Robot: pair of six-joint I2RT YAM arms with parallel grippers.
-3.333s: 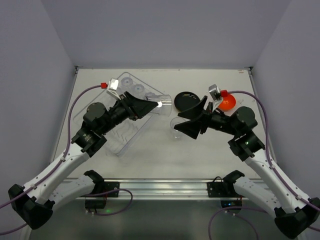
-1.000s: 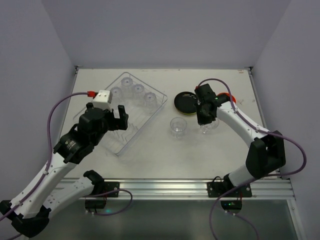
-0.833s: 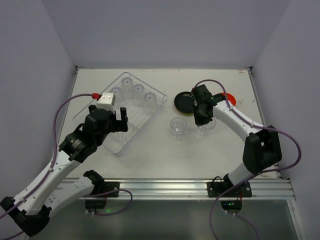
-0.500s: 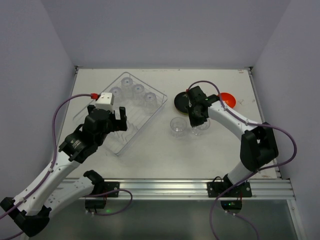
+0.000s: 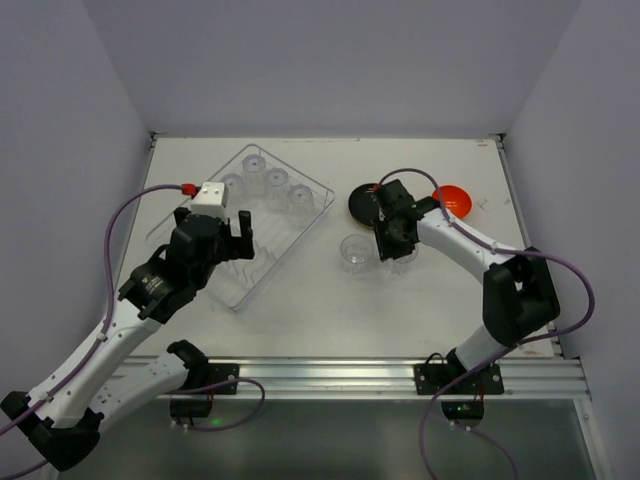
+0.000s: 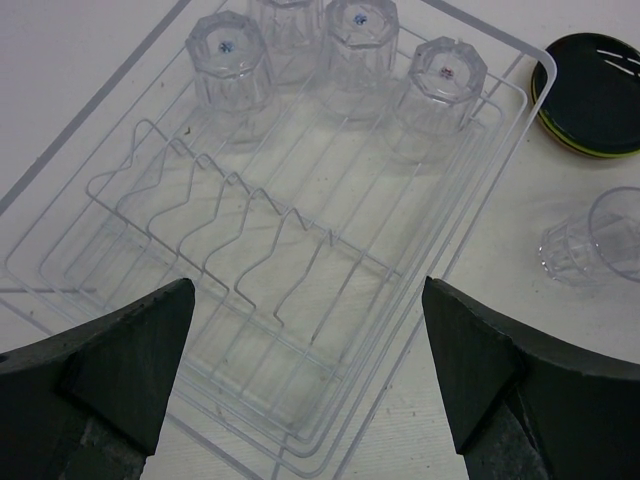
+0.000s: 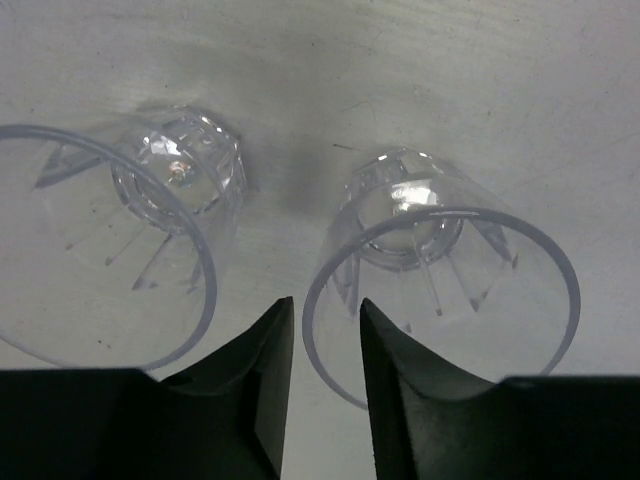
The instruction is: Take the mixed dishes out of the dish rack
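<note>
A: How far along is the unloading?

B: Past halfway, I judge. The round black plate [image 5: 365,203] lies stacked on the round lime-green plate [image 6: 560,136] on the white table [image 5: 330,310]. The small orange-red bowl [image 5: 452,200] sits near them, to their right. Two small clear plastic cups [image 7: 175,180] stand mouth-up, side by side, just beside the plates.

A: And the large rectangular silvery wire dish rack [image 5: 250,272]?

B: It holds four upturned clear cups [image 6: 440,80] at its far end, and the plate prongs are bare (so only those four are left to lift out).

A: The grippers?

B: The right gripper [image 7: 325,310] straddles the wall of the right-hand cup on the table. Its jaws are a little apart and not pinching the cup, as far as its wrist view shows. The left gripper [image 6: 305,310] hovers above the rack, spread wide and holding nothing.

A: Any brand or lettering?

B: None that I can read. The pale streaks on the black plate look like glare.
</note>
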